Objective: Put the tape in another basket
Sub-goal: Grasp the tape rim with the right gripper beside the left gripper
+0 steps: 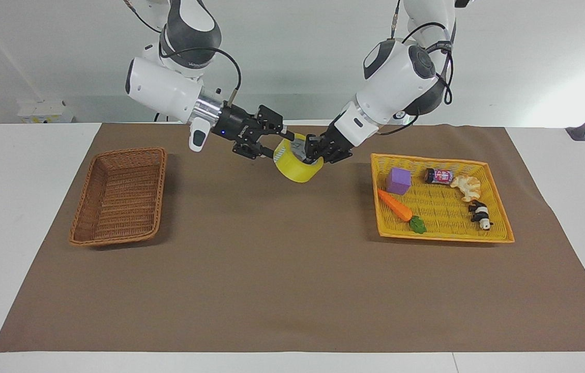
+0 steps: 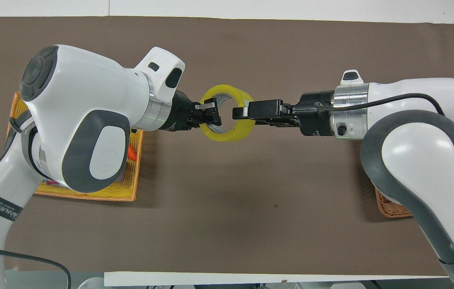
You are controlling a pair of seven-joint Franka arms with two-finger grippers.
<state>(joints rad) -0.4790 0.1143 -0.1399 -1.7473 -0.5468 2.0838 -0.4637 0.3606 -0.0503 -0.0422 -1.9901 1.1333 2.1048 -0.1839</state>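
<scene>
Mid-air handover over the brown mat: my left gripper (image 1: 311,151) clamps the yellow packing-tape roll (image 1: 298,164); my right gripper (image 1: 283,140) straddles its rim, grip unconfirmed; release only once seated, then brown wicker basket (image 1: 119,196).

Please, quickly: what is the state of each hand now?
Left hand: closed, holding the tape by its wall.
Right hand: around the tape's other wall; grip cannot be told.
</scene>
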